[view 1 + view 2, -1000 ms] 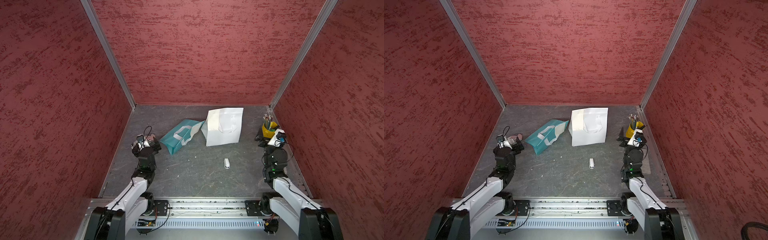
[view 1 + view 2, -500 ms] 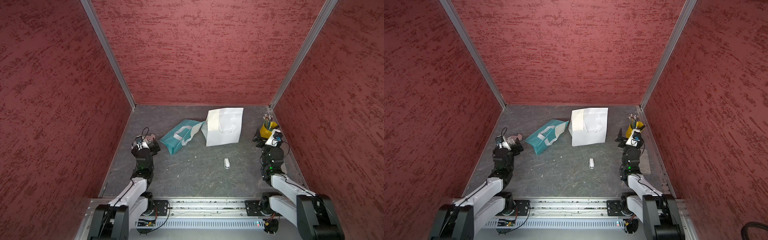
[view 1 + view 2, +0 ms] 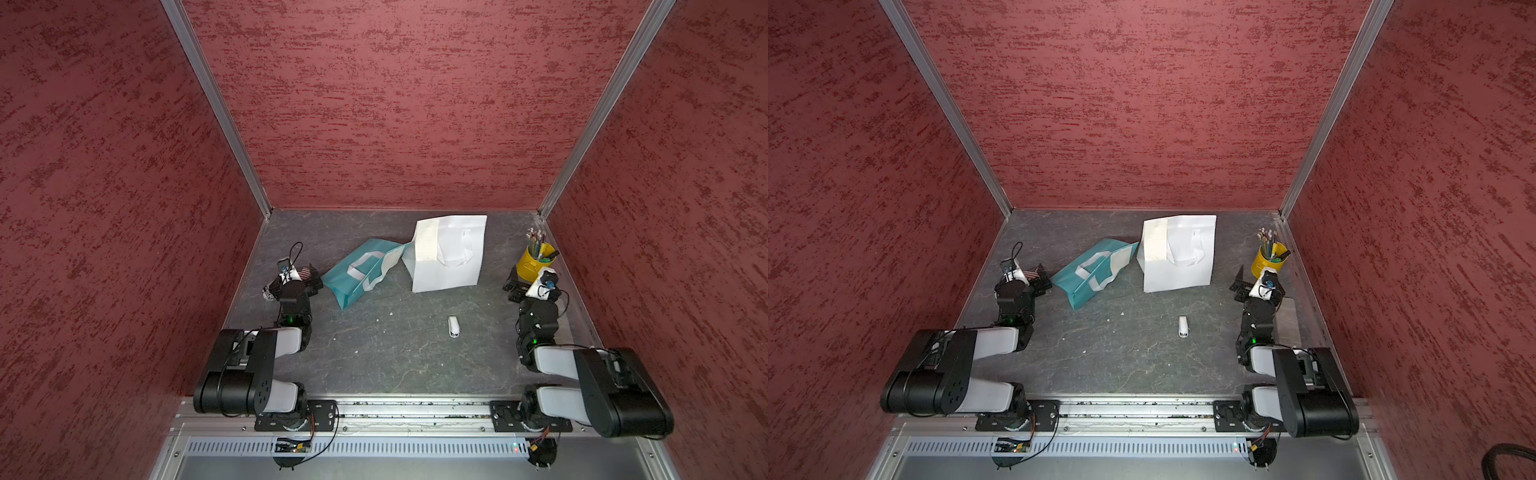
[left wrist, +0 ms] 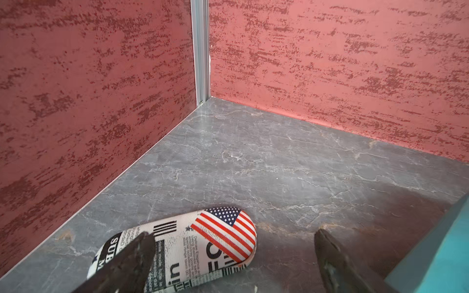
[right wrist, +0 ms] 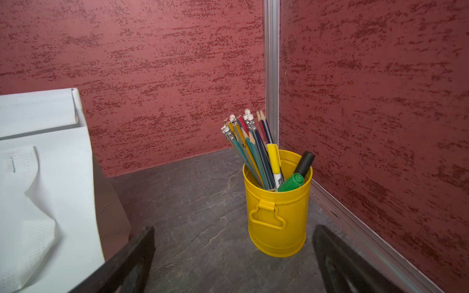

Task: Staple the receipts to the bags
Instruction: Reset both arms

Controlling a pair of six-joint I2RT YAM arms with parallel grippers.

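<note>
Your first receipt [image 3: 426, 245] lies flat on the white bag [image 3: 457, 266], along the side of the bag that faces the left fingers [image 3: 312, 284]. The second receipt [image 3: 390, 259] rests on the open end of the teal bag [image 3: 353, 286], next to its white handles; its edges are hard to pick out from them.

The teal bag lies and the white bag stands upright on the grey surface [image 3: 395, 365] between your two pairs of fingers, and their near corners touch or overlap. The teal bag sits just beside the left fingers, and in the left wrist view its edge runs right past one finger. The white bag is nearer the right fingers [image 3: 512, 286], and in the right wrist view its cloth comes up against one finger.

Both pairs of fingers are spread wide and grip nothing.

The stapler [image 3: 453, 326] lies on the surface, apart from both bags. It is closer to the right fingers than the left, back toward the arm bases.

Under and just ahead of the left fingers lies a glasses case [image 4: 203, 243] printed with a flag and newsprint. Ahead of the right fingers stands a yellow cup [image 5: 278, 215] full of pencils and markers, upright in the corner.
</note>
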